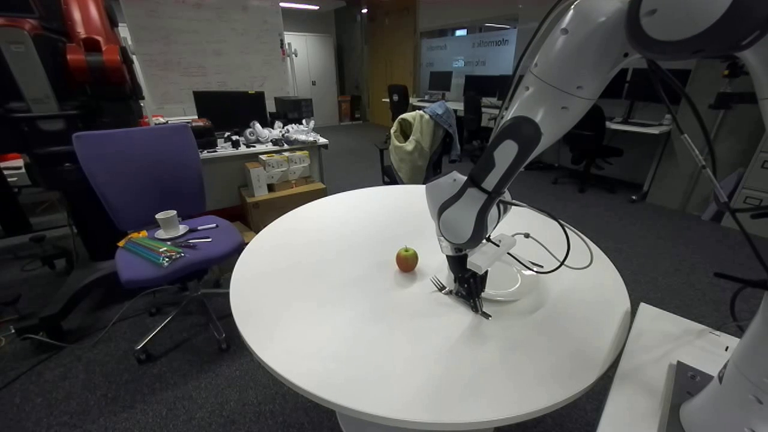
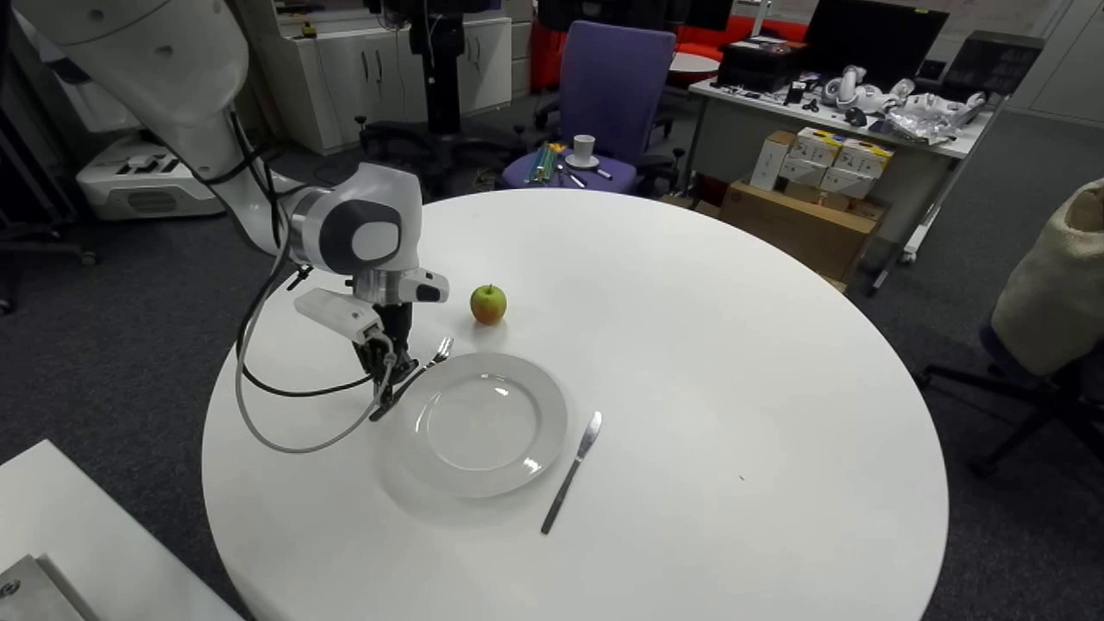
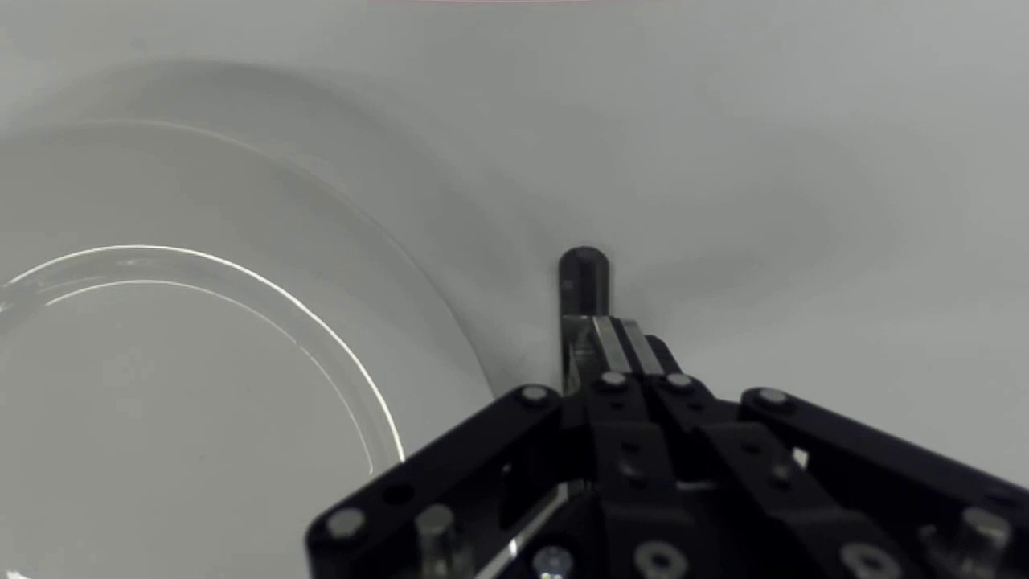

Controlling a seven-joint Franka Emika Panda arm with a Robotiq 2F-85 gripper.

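Gripper (image 3: 619,323) closed at the fork handle (image 3: 584,281); distant glass (image 1: 469,53) reads "informatics".

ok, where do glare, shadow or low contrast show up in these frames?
Wrist view: dim grey cast; bright arcs on the plate, soft shadow outside its edge; fork handle nearly as dark as the gripper. In an exterior view: small glints on the plate's rim, white on a white table. In an exterior view: a bright ceiling light at the top edge.
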